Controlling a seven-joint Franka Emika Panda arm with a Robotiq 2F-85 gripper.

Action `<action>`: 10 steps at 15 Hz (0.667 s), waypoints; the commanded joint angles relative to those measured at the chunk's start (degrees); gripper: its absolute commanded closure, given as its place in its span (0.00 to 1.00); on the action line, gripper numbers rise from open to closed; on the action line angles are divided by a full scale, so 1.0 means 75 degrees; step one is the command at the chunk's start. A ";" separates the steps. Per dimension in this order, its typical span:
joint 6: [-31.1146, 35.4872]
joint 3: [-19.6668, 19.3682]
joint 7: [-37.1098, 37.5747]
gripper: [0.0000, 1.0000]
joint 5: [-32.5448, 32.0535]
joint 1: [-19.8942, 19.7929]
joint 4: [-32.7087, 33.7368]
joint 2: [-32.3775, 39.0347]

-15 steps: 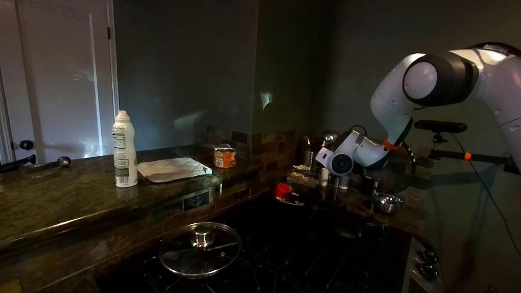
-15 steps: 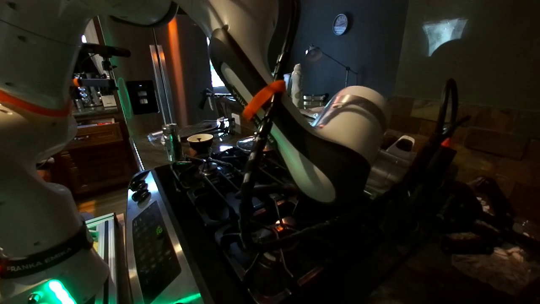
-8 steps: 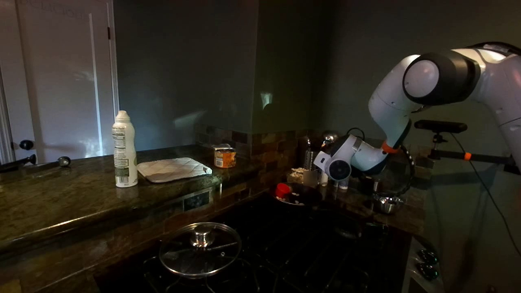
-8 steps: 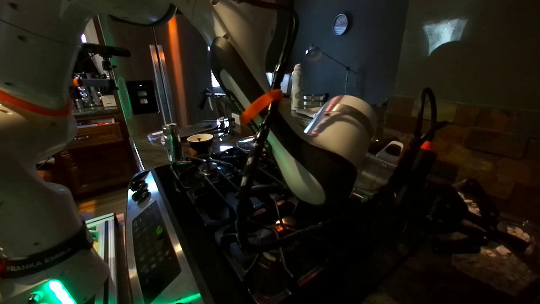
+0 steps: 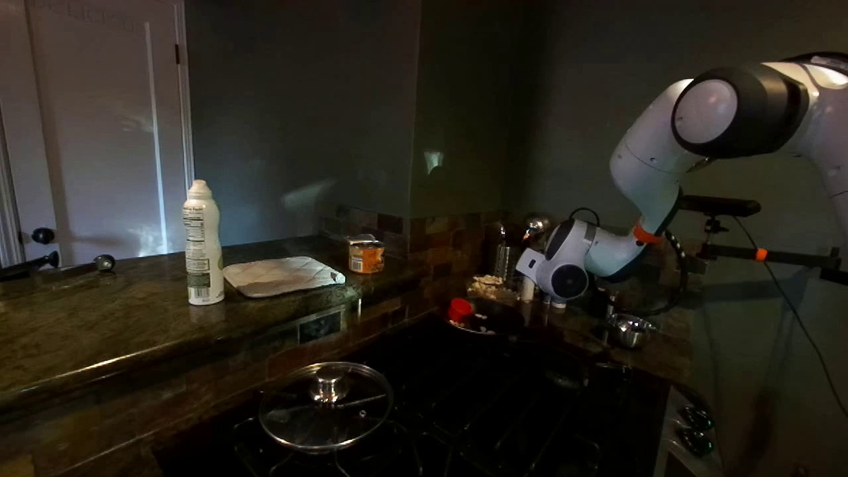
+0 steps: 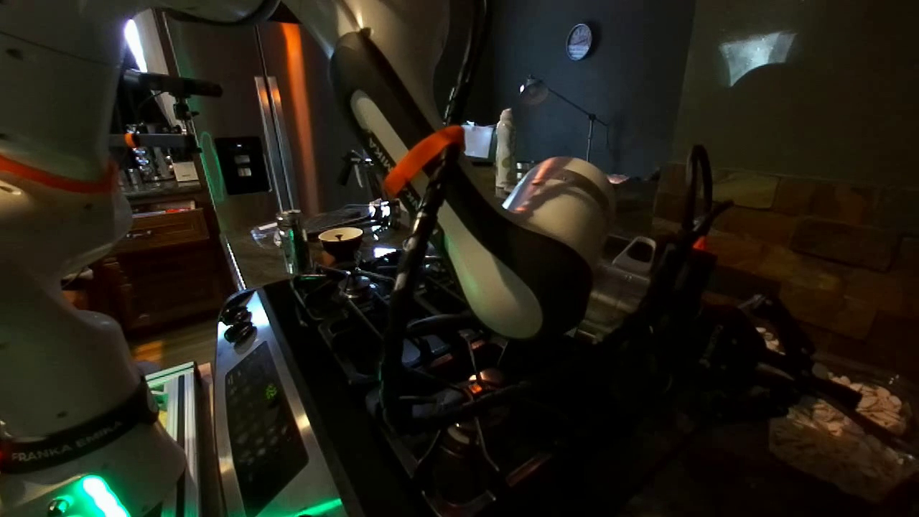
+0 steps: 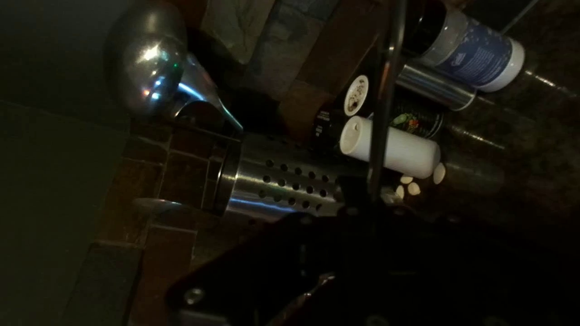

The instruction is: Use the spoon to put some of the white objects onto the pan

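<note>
White objects (image 5: 489, 285) fill a clear container (image 6: 826, 459) on the counter. In an exterior view the white pieces (image 6: 872, 406) show under the gripper; a few loose ones (image 7: 413, 188) show in the wrist view. A dark round pan (image 5: 500, 320) on the stove holds a red cup and several white pieces. A pale quilted rectangular pad (image 5: 285, 275) lies on the raised counter. My gripper (image 7: 362, 194), very dark, looks shut on a thin metal handle, apparently the spoon (image 7: 385, 104); its bowl is not visible. The gripper (image 6: 797, 370) is near the container.
A perforated steel holder (image 7: 281, 181) with a shiny ladle (image 7: 145, 63) stands by the wall. Near it are a white shaker (image 7: 408, 154) and a blue-labelled bottle (image 7: 480, 54). A glass lid (image 5: 326, 411), white bottle (image 5: 204, 252), can (image 5: 366, 257) and steel bowl (image 5: 631, 330) stand farther off.
The arm has drawn back, rightward in one exterior picture and leftward in another. More white objects now show in the container. A flat grey shape before the container is no longer visible.
</note>
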 commanded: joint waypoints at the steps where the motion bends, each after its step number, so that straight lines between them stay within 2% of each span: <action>1: -0.0320 0.0291 -0.0024 0.99 0.0023 0.0180 -0.0420 -0.0537; 5: -0.0539 0.0488 -0.0051 0.99 0.0030 0.0475 -0.0528 -0.0800; 10: -0.0683 0.0469 -0.0004 0.99 0.0037 0.0598 -0.0819 -0.0972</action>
